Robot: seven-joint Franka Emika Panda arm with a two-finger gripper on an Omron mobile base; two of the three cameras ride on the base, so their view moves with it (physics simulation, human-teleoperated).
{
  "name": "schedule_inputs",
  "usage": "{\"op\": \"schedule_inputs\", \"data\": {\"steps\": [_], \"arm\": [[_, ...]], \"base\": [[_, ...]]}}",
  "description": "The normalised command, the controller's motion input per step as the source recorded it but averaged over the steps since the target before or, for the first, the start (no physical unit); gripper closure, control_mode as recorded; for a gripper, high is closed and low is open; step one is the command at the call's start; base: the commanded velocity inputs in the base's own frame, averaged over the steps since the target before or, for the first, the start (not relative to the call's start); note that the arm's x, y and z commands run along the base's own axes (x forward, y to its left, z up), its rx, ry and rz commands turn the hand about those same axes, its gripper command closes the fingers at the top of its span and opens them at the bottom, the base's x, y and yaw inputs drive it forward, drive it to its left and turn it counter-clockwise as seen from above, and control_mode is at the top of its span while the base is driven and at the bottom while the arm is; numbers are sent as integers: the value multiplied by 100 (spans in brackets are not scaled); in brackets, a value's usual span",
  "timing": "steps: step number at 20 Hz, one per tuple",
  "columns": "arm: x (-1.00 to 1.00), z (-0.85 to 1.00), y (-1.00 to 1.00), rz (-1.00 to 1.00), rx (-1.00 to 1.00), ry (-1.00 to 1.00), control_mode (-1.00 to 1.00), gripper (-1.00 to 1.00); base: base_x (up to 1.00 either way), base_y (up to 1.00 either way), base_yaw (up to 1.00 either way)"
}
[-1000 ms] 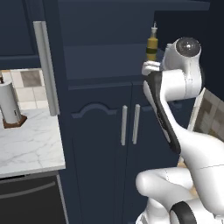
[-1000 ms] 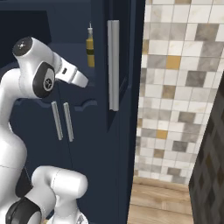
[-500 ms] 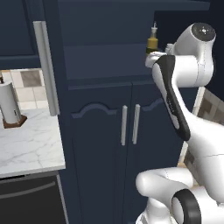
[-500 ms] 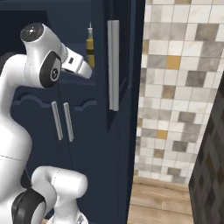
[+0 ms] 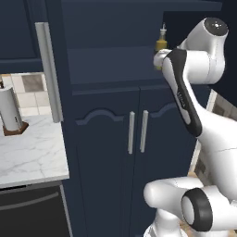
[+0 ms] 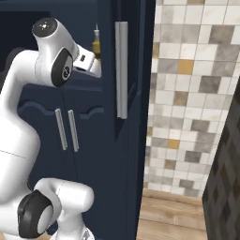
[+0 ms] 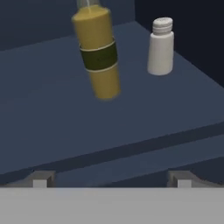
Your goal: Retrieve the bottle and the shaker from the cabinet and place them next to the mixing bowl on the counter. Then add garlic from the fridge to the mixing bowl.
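1. Navy cabinet (image 5: 106,55) open at shelf height, with marble counter (image 5: 32,157) and a paper-towel roll (image 5: 10,111) far to the left of it in the left base view.
2. Compared with a second ago: arm raised higher, wrist joint now level with the shelf, hand brought closer to the cabinet opening. Base not moved, because the doors and the roll keep the same places in the picture.
3. Meaning for the task: probably the approach to the first pick, nothing retrieved yet. Both small things still stand on the cabinet shelf (image 7: 52,127), and the garlic step is far ahead.
4. Bottle (image 7: 96,54) standing in the middle of the shelf, back from its front edge, seen tilted because of the roll of the hand camera. Also seen behind the wrist in the left base view (image 5: 161,42) and beside the door handle in the right base view (image 6: 96,44).
5. Shaker (image 7: 160,47) deeper on the shelf, towards its right side, apart from the bottle and not touching it.
6. Gripper (image 7: 109,179) spread very wide, fingertips (image 7: 40,178) low before the front edge of the shelf. Holds nothing and touches nothing; bottle well apart, beyond the tips.
7. Next move, as a judgement: forward reach with the bottle centred between the jaws, with care not to knock it over.
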Motion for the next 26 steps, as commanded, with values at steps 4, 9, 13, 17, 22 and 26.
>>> {"op": "schedule_inputs", "data": {"steps": [4, 9, 13, 17, 22, 26], "arm": [[74, 13, -13, 0, 0, 0, -100, -100], [71, 13, -1, 0, 0, 0, -100, -100], [7, 20, 1, 0, 0, -2, -100, -100], [-21, 15, 10, 0, 0, -19, -100, -100], [-7, 0, 3, 0, -1, -21, -100, -100], [4, 0, 0, 0, -3, -9, -100, -100]], "base": [[0, 0, 0], [0, 0, 0], [0, 0, 0], [0, 0, 0], [0, 0, 0], [0, 0, 0]]}}
